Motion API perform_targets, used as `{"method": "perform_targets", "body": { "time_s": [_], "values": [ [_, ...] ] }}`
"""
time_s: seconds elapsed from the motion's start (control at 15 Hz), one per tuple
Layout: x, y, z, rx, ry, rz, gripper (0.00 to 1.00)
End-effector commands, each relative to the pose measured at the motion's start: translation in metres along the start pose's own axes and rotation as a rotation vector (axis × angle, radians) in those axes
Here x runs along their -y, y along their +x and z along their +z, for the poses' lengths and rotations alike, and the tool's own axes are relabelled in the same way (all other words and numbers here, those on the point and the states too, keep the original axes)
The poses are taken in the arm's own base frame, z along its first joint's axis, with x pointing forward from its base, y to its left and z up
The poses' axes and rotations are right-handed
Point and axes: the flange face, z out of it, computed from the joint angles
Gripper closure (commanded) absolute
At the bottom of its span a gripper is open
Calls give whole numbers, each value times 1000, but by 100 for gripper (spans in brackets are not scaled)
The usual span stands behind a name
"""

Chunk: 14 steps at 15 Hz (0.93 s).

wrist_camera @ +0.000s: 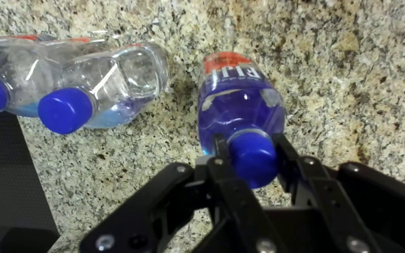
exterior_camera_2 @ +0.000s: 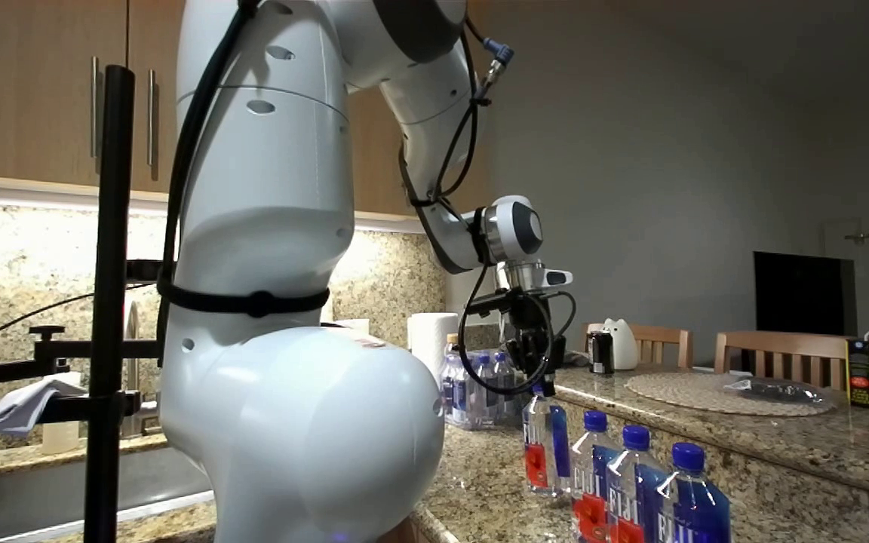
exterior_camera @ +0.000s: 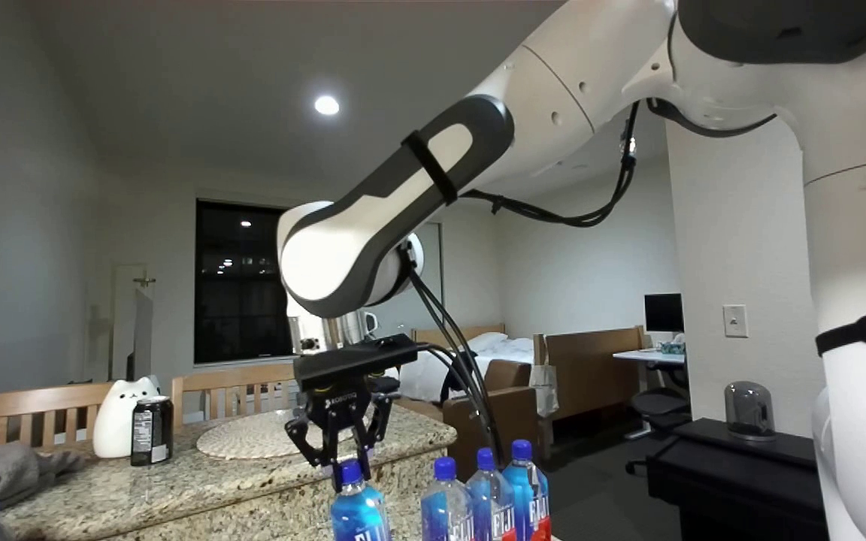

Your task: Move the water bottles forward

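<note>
Several water bottles with blue caps stand in a row on the lower granite counter. My gripper [wrist_camera: 250, 138] is shut around the blue cap of the bottle at the row's end [wrist_camera: 241, 98], a finger against each side. That bottle [exterior_camera_2: 542, 441] stands upright and a little apart from the others; its top also shows in an exterior view [exterior_camera: 358, 512]. Beside it stand a second bottle [exterior_camera_2: 591, 471], a third [exterior_camera_2: 633, 483] and a fourth [exterior_camera_2: 687, 501]. In the wrist view, two neighbours [wrist_camera: 132, 77] lie to the left, partly cut off.
More bottles [exterior_camera_2: 483, 388] stand farther back by a paper towel roll [exterior_camera_2: 431, 343]. A raised granite counter [exterior_camera_2: 766, 430] runs alongside the row, bearing a woven mat [exterior_camera_2: 676, 392], a black can [exterior_camera_2: 600, 353] and a white cat figure [exterior_camera_2: 621, 345]. The lower counter's edge [wrist_camera: 35, 168] shows at left in the wrist view.
</note>
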Motion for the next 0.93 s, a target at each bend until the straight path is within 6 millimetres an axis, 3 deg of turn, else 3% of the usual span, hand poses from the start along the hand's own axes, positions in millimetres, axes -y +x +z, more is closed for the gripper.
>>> {"method": "perform_targets", "body": {
  "time_s": [0.0,0.47,0.87],
  "values": [
    [-20,4,-6,3,54,90,86],
    [-42,2,13,43,81,111,86],
    [-47,-6,20,23,85,40,86]
  ]
}}
